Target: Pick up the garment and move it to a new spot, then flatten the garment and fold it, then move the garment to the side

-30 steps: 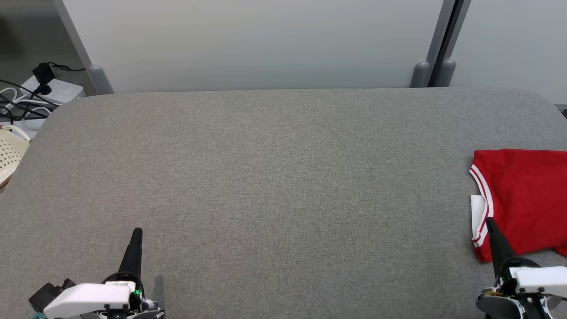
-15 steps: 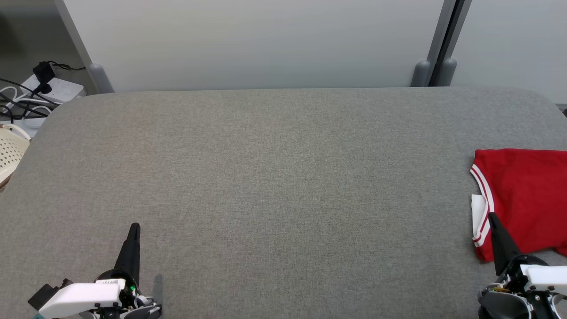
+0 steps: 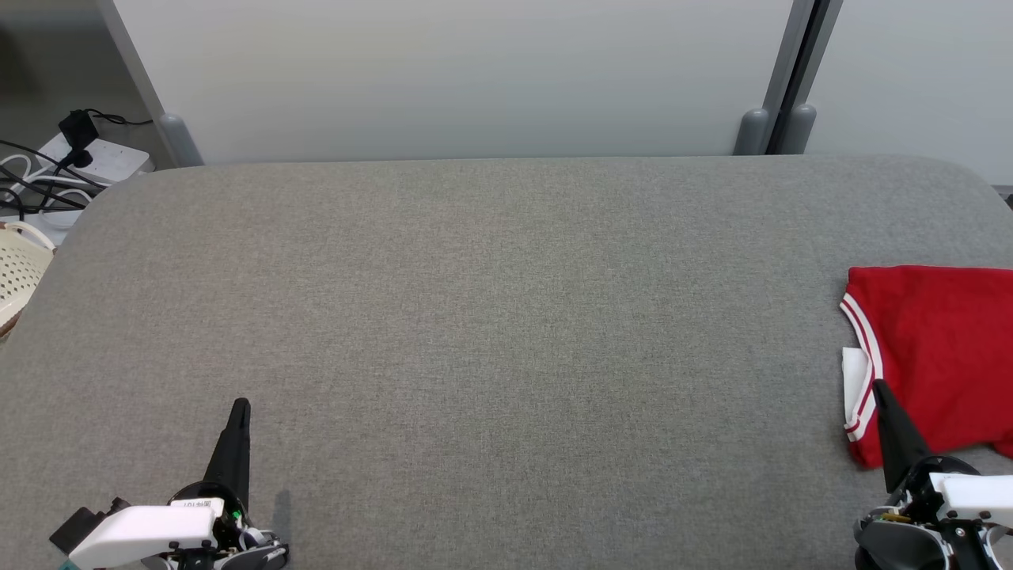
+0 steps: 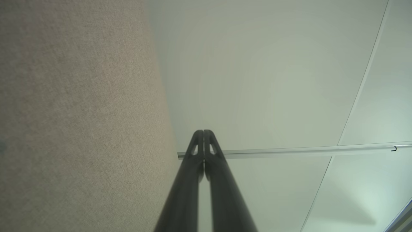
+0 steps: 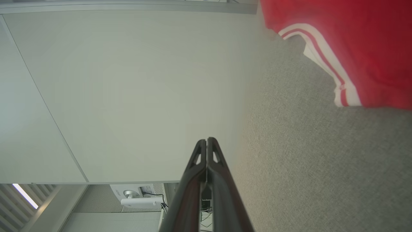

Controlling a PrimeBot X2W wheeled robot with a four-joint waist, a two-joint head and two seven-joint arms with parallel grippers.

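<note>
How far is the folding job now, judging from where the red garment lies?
Done, it seems: the red garment lies folded at the right edge of the grey table. In hand: nothing; the left gripper and right gripper are shut and empty. Left: probably nothing, though part of the garment is out of frame.

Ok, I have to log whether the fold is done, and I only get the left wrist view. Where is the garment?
Observer: The red garment lies at the right edge of the grey table, looking folded and partly cut off by the edge of the head view.
Operator: Is the right arm holding it?
Observer: No. The right gripper is shut on nothing, and the right wrist view shows bare table between it and the cloth.
Operator: Anything off to the left?
Observer: A pale perforated basket sits just beyond the table's left edge.
</note>
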